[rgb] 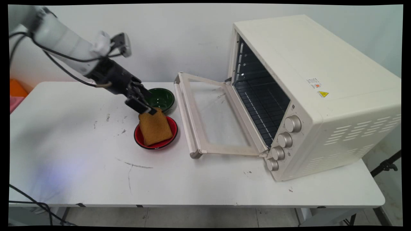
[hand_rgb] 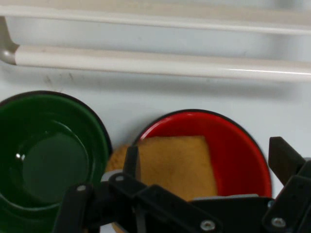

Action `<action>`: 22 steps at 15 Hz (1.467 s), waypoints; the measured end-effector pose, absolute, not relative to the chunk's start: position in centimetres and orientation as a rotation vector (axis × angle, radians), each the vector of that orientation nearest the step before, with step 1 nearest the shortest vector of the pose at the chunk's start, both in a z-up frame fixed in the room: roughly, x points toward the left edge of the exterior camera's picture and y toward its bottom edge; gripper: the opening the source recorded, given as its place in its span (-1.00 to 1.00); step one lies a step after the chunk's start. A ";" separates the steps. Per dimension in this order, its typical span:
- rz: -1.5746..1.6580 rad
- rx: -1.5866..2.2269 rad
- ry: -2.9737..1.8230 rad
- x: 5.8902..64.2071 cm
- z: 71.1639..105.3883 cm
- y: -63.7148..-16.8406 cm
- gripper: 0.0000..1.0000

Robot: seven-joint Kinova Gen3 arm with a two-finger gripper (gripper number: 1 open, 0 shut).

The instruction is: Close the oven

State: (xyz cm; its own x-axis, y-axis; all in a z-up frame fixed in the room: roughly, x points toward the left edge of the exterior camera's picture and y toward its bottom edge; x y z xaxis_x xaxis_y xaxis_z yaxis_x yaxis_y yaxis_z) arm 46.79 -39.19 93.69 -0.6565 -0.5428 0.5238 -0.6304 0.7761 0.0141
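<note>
A brown slice of toast lies tilted in a red bowl, its far corner over the rim. My gripper hangs low over that far corner and is open. In the hand view the toast sits in the red bowl between the fingers of my gripper. The left finger is at the toast's left edge and the right finger stands well off to the right. An empty green bowl stands just behind the red one.
A cream toaster oven stands on the right of the white table. Its glass door is folded down flat toward the bowls, and its handle bar lies close beside the red bowl. The oven cavity shows a dark rack.
</note>
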 end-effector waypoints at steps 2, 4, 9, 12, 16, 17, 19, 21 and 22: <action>0.245 0.863 -2.471 46.3 92.3 -40.2 1.00; 0.257 0.854 -2.481 45.9 91.1 -41.1 1.00; 0.282 0.837 -2.490 44.9 88.2 -42.9 1.00; 0.293 0.832 -2.487 44.5 87.0 -43.6 -1.00; 0.299 0.814 -2.480 43.9 85.7 -44.2 -1.00; 0.300 0.808 -2.478 43.8 85.5 -44.3 -1.00; 0.305 0.791 -2.470 43.6 85.1 -44.4 -1.00; 0.311 0.778 -2.462 43.4 84.8 -44.6 -1.00; 0.315 0.770 -2.455 43.3 84.7 -44.7 -1.00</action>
State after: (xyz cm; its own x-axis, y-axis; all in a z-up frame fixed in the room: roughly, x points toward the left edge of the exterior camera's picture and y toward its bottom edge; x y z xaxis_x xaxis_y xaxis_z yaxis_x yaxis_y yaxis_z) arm 43.33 -44.66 84.70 -0.6895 -0.4577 0.5613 -0.5845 0.8093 -0.0580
